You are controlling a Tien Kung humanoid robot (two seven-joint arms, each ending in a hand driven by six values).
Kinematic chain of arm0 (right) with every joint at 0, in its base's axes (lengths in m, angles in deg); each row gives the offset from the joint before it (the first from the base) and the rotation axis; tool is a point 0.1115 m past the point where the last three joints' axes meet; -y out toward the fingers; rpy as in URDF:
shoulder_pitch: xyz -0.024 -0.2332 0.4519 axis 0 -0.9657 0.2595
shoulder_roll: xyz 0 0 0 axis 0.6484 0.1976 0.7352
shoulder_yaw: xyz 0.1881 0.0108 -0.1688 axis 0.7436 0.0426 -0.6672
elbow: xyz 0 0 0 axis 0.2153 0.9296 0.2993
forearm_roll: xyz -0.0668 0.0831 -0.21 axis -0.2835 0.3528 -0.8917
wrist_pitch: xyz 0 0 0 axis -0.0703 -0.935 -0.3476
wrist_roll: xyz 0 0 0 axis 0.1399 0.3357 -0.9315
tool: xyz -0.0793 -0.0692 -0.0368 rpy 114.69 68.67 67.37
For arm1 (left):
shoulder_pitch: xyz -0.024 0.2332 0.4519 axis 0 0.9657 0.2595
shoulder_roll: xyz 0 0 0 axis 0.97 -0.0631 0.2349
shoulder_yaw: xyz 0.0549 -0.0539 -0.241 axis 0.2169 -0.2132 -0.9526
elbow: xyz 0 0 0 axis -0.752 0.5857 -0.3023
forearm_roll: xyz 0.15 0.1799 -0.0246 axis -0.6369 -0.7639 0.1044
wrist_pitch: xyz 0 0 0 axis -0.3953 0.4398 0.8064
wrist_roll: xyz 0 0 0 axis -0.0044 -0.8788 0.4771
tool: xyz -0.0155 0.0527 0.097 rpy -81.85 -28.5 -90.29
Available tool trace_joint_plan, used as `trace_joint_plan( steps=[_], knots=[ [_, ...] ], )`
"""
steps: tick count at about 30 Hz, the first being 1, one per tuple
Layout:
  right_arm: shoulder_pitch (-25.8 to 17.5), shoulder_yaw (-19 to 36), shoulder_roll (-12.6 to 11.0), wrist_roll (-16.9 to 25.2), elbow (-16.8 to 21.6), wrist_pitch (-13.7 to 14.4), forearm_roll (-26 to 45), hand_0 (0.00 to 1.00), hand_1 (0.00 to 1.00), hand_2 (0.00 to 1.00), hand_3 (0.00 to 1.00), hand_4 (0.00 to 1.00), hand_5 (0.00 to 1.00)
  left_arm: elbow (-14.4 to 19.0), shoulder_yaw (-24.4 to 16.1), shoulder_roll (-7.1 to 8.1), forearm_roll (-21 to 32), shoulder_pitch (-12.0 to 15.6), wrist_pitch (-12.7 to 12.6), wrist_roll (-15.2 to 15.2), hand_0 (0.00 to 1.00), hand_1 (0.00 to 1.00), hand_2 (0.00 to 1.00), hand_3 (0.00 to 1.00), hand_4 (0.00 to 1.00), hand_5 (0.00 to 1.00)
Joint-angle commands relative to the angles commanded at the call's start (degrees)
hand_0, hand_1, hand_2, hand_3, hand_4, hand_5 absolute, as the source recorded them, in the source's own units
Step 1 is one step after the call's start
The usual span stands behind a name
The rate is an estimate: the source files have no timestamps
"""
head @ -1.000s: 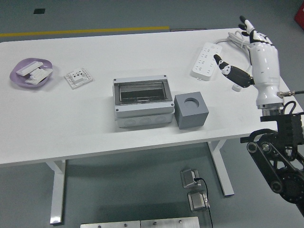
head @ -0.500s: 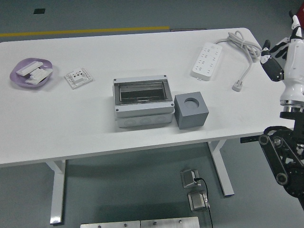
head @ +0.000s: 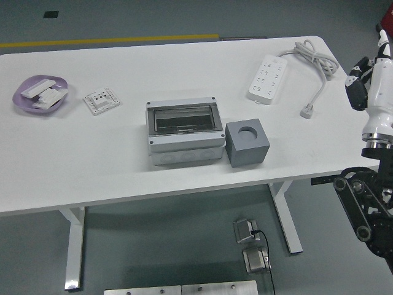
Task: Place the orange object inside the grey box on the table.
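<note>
Purple dish [head: 39, 93] at far left of table [head: 123, 160], white parts inside. White switch plate [head: 102, 100] just right of dish. Enclosure [head: 184, 131] with clear lid at table centre; grey box [head: 247, 143] with round top hole touching its right side. Power strip [head: 268, 78] further right, cable and plug [head: 307, 112] alongside. Orange object not visible anywhere. Right hand [head: 371, 83] at right frame edge, off table, partly cropped; finger state cannot be told.

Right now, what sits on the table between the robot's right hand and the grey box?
In the head view, the white power strip with its cable and plug lies between the right hand and the grey box; no orange object shows.
</note>
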Motion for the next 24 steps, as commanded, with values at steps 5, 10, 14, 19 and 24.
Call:
trace_joint_plan(
  steps=[5, 10, 14, 19, 24],
  knots=[
    [0.0, 0.21, -0.12, 0.02, -0.12, 0.0, 0.02, 0.118, 0.275, 0.347, 0.998, 0.396, 0.201, 0.0, -0.09, 0.0, -0.09, -0.05, -0.01, 0.0, 0.63, 0.565, 0.53, 0.595, 0.435, 0.207],
    [-0.14, 0.39, -0.22, -0.44, -0.15, 0.0, -0.29, 0.126, 0.28, 0.368, 0.998, 0.481, 0.231, 0.0, -0.26, -0.08, -0.24, -0.05, -0.01, 0.01, 0.629, 0.567, 0.53, 0.596, 0.429, 0.219],
    [-0.15, 0.6, -0.3, -1.05, -0.17, 0.0, -1.14, 0.126, 0.28, 0.368, 0.998, 0.481, 0.231, 0.0, -0.42, -0.14, -0.43, -0.06, -0.06, 0.01, 0.629, 0.567, 0.53, 0.596, 0.429, 0.219],
    [-0.23, 1.08, -0.37, -1.0, -0.41, 0.0, -1.03, 0.129, 0.281, 0.375, 0.998, 0.481, 0.242, 0.0, -0.51, -0.19, -0.5, -0.05, -0.14, 0.07, 0.628, 0.567, 0.53, 0.597, 0.427, 0.221],
    [-0.29, 1.46, -0.41, -0.42, -0.66, 0.0, -0.46, 0.141, 0.289, 0.412, 0.998, 0.77, 0.381, 0.0, -0.54, -0.21, -0.53, -0.06, -0.18, 0.15, 0.628, 0.567, 0.53, 0.595, 0.427, 0.222]
  ],
)
